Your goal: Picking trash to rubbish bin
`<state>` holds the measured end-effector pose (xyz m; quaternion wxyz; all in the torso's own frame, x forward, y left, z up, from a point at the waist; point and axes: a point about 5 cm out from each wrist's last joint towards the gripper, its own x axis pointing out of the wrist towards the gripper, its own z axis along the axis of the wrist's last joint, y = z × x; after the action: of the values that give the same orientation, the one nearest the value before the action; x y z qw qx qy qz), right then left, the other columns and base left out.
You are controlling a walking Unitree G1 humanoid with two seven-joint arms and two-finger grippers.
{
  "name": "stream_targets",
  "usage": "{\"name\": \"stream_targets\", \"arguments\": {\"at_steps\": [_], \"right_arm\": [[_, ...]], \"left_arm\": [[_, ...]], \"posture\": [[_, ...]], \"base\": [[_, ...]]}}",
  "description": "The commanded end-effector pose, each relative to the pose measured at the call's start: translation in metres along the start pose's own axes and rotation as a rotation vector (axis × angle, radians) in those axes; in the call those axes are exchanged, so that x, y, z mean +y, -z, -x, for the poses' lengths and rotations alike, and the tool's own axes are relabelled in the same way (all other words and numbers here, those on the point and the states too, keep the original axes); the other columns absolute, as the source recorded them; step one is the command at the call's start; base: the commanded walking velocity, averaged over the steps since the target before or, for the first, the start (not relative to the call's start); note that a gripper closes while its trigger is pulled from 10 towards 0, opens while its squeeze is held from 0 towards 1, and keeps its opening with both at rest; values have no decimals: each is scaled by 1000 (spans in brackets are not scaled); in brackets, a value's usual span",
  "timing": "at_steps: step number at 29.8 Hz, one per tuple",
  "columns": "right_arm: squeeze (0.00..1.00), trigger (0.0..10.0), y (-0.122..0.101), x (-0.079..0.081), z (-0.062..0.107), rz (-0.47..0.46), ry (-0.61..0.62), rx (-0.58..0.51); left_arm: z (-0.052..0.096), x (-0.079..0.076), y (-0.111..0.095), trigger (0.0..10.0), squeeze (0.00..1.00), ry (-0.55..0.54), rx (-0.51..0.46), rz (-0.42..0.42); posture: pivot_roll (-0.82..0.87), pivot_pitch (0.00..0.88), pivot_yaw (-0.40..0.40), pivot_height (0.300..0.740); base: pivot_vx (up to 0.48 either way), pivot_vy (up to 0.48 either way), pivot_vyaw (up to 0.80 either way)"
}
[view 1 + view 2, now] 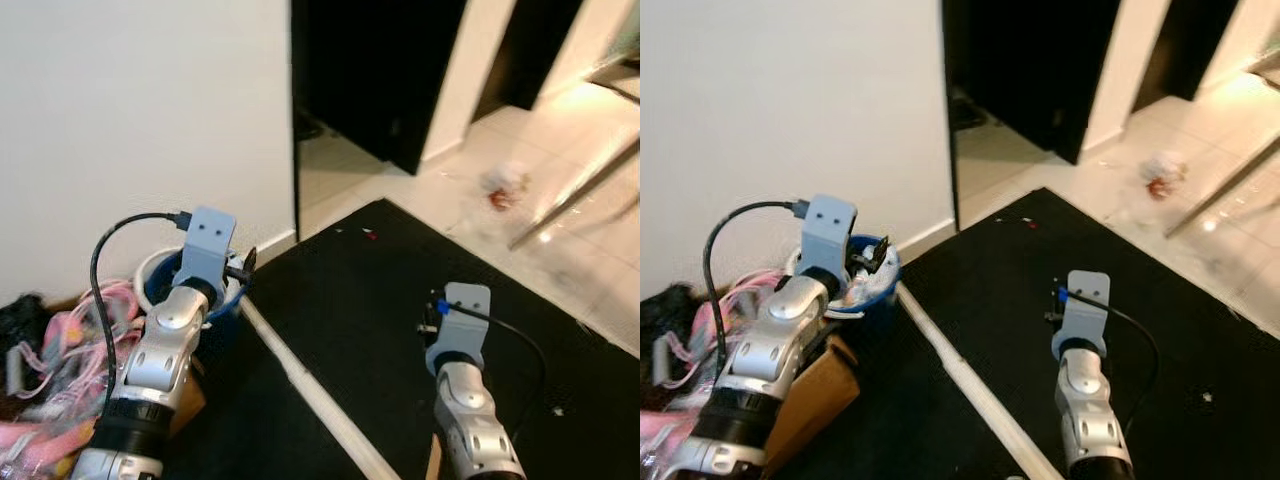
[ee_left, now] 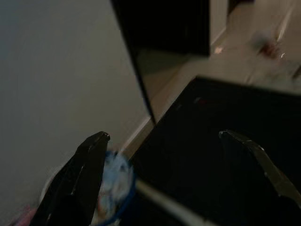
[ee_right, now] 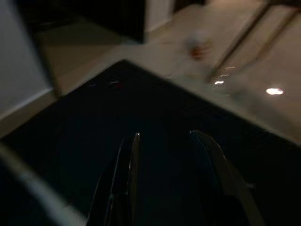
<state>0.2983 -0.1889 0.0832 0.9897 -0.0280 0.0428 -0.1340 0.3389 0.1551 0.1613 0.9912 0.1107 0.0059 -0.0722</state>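
The left tool (image 2: pixel 164 141) hangs over the blue rubbish bin (image 1: pixel 872 283) by the wall, fingers spread wide — the right tool (image 3: pixel 164 155), slightly parted, is down at the black mat (image 1: pixel 370 300); crumpled trash (image 1: pixel 1164 172) lies on the tiles beyond.

Your two arms are jointed silver segments with black bands, each capped by a pale blue wrist bracket fed by a black cable, and each end effector (image 2: pixel 162 141) (image 3: pixel 164 141) has two long black fingers.

Black mat (image 1: pixel 380 300) on pale tiled floor (image 1: pixel 560 250), white wall (image 1: pixel 140 110), pink cloth heap (image 1: pixel 60 350), dark doorway (image 1: pixel 370 70)
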Motion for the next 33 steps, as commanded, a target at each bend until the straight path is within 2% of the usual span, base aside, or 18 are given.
{"name": "stream_targets", "arguments": {"at_steps": [1,33], "right_arm": [[0,10000,3,3,3,-5,-10,11],[0,10000,2,3,2,-16,15,12]], "left_arm": [[4,7,6,10000,0,-41,13,-22],[1,6,6,10000,0,-17,16,15]], "posture": [[19,110,60,740],[10,90,64,740]], "base": [[0,0,-800],[0,0,-800]]}}
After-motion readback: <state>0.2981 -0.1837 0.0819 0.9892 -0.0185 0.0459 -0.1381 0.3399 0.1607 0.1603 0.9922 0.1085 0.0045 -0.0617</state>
